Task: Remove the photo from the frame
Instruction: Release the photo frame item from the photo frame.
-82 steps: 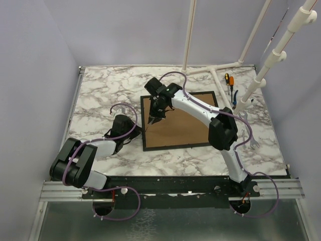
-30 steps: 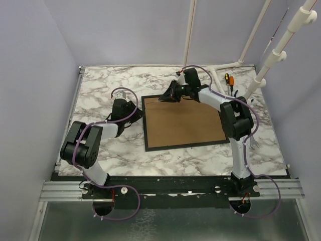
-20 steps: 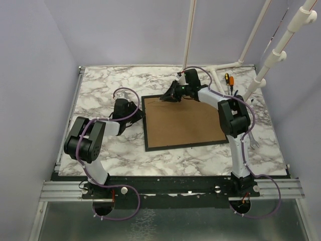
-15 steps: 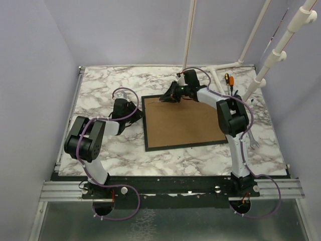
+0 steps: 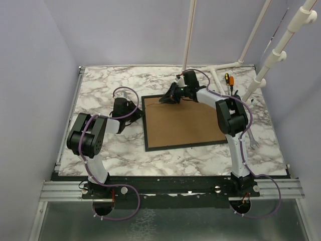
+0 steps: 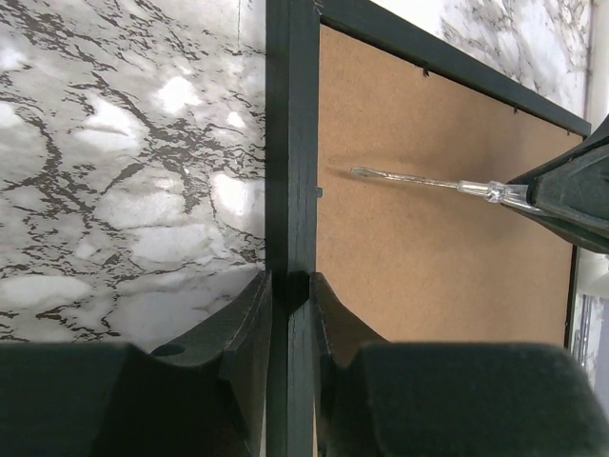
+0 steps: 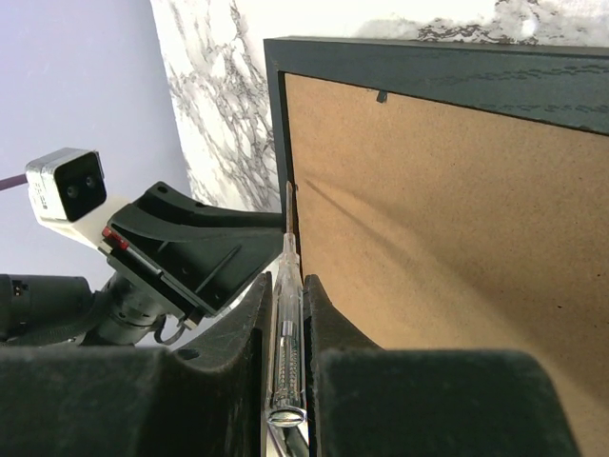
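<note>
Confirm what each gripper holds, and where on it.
Right gripper: a clear-handled screwdriver, gripped by its handle, blade pointing out. Left gripper: the frame, pinched across its black border rail.

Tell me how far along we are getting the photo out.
Done: the frame lies face down, brown back up. In hand: left gripper pinches its left border; right gripper aims a screwdriver at a tab there. Left: back in place, photo not visible.

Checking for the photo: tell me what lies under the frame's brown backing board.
Only the backing board shows, filling the frame, which lies back-up on the table. Anything beneath it, the photo included, is covered.
</note>
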Motion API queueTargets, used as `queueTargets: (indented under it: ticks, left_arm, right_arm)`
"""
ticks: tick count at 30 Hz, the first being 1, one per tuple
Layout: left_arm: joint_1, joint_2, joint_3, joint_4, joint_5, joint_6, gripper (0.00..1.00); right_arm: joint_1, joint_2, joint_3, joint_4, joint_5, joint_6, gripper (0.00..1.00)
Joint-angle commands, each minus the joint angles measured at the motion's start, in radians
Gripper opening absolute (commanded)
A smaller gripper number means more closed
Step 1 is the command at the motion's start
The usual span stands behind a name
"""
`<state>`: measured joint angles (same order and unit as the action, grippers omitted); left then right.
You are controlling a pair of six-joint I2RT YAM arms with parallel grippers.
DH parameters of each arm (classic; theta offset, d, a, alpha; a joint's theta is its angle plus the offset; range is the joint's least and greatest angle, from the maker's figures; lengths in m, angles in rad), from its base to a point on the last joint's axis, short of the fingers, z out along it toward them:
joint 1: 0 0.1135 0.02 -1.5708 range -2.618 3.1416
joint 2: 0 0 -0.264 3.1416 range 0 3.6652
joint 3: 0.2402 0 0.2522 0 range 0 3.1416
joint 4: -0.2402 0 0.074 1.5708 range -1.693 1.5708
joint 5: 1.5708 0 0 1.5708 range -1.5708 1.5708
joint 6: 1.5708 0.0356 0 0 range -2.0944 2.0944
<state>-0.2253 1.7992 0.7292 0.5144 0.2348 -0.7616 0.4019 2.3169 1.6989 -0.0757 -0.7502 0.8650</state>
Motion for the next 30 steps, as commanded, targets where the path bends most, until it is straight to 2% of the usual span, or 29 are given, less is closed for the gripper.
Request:
queueTargets:
  ticks: [1, 8, 30]
  left_arm:
    - [0.007, 0.018, 0.018, 0.029, 0.038, 0.017, 0.21]
    - [0.007, 0.025, 0.021, 0.029, 0.044, 0.018, 0.17]
    - [0.008, 0.046, 0.028, 0.035, 0.071, 0.016, 0.15]
  right_arm:
    - [-0.002, 0.032, -0.005, -0.033, -0.042, 0.021, 0.01]
    - [-0.002, 0.048, -0.007, -0.035, -0.057, 0.034, 0.01]
    - [0.0, 0.091, -0.002, -0.017, -0.073, 0.064, 0.01]
